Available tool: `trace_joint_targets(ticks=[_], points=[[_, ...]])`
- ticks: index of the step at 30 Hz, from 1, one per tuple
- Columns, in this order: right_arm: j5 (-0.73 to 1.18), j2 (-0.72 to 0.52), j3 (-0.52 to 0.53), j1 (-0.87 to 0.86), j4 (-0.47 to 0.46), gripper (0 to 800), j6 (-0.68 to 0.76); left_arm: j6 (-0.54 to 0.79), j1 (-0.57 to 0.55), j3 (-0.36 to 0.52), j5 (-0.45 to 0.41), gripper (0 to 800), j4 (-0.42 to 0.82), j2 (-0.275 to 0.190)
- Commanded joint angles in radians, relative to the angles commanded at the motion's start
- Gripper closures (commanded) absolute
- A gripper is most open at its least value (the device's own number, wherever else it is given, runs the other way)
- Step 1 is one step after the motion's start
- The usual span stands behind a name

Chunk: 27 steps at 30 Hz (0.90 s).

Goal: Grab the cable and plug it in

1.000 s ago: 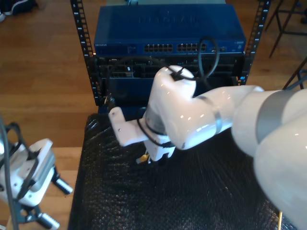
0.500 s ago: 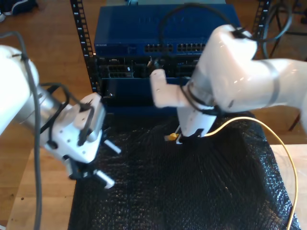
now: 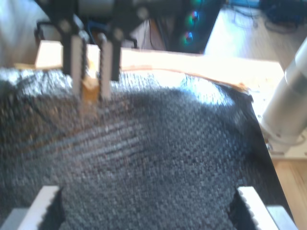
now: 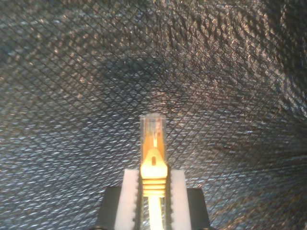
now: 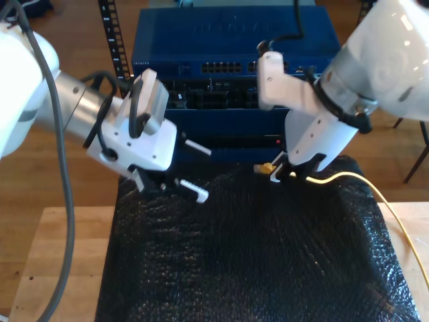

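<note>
In the exterior view, my second gripper (image 5: 280, 173) hangs at the view's right, above the far edge of the black mat (image 5: 255, 268). Its jaws are clamped on the cable (image 5: 348, 178) just behind the plug (image 5: 263, 169), which sticks out from the fingertips toward the view's left. From the jaws the cable runs off toward the view's right, then curves down along the mat's edge. Behind this gripper stands the blue rack (image 5: 228, 47), with a row of ports (image 5: 228, 67) on its upper unit; the plug is well short of them, lower and nearer the camera. My first gripper (image 5: 191, 168) is at the view's left, over the mat's far corner, jaws wide apart and holding nothing, pointing toward the second gripper.

In the first wrist view, my first gripper's two toothed fingers (image 3: 45, 203) stand far apart with bare mat (image 3: 158, 158) between them. Ahead of them, across the mat, my second gripper (image 3: 91, 93) shows with its two fingers closed on the plug (image 3: 89, 88). The picture is blurred.

In the second wrist view, my second gripper (image 4: 153, 184) pinches the cable's ribbed yellow boot (image 4: 153, 179) between two white pads (image 4: 128, 191). The clear plug (image 4: 153, 132) juts straight out past the fingertips, above the mat (image 4: 72, 72) and apart from it as far as I can tell.
</note>
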Motion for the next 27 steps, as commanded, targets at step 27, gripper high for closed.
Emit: trace_joint_targets(ticks=[27], points=[[0.187,-0.029,-0.138,-0.077,0.129,792,0.000,0.005,-0.091,-0.044,-0.009,6,-0.170,0.018]])
